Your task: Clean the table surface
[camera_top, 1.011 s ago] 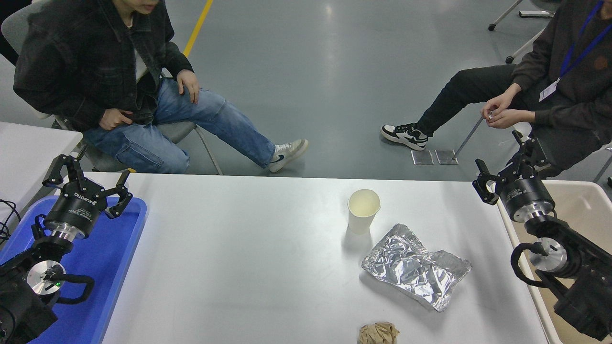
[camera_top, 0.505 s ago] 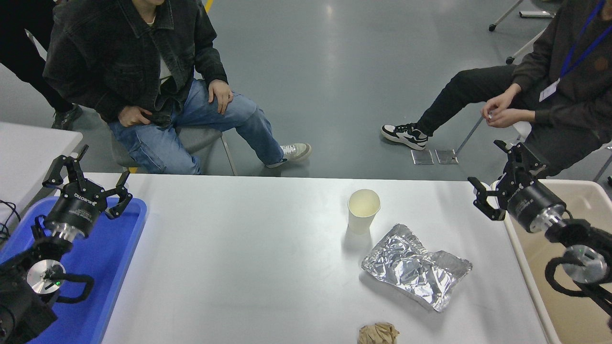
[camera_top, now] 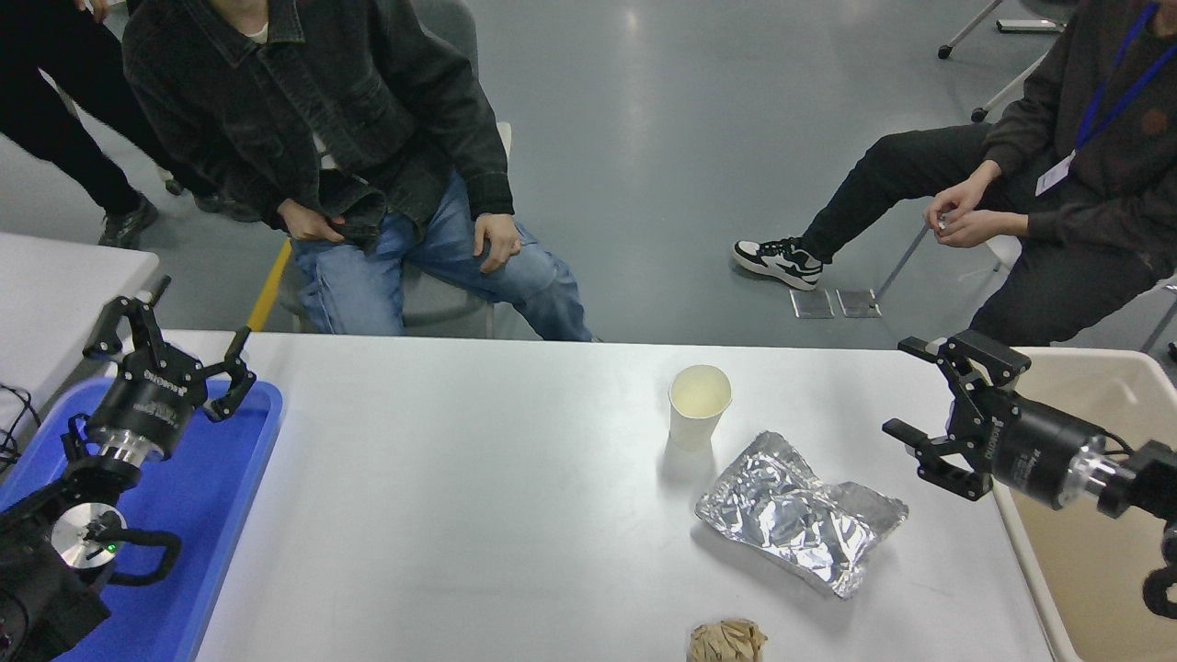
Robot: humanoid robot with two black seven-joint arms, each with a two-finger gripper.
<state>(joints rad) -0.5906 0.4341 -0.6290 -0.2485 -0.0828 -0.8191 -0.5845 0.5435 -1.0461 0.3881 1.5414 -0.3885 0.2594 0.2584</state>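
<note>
The table surface (camera_top: 460, 496) is a wide matte white-grey top. On it stand a pale paper cup (camera_top: 699, 405), upright and empty, a crumpled silver foil sheet (camera_top: 798, 513) just right of the cup, and a crumpled brown paper ball (camera_top: 728, 641) at the front edge. My right gripper (camera_top: 906, 391) is open and empty, pointing left above the table's right edge, a little right of the foil. My left gripper (camera_top: 175, 336) is open and empty, parked over the blue tray at the lower left.
A blue plastic tray (camera_top: 211, 515) lies at the table's left end. A beige bin (camera_top: 1103, 561) stands at the right edge. A smaller white table (camera_top: 55, 285) is at the far left. Two people sit at the far side; a third stands at the top left.
My right gripper has swung toward me and turned from pointing away to pointing left, nearer the foil. The seated person at the far left has shifted right. My left arm has not moved.
</note>
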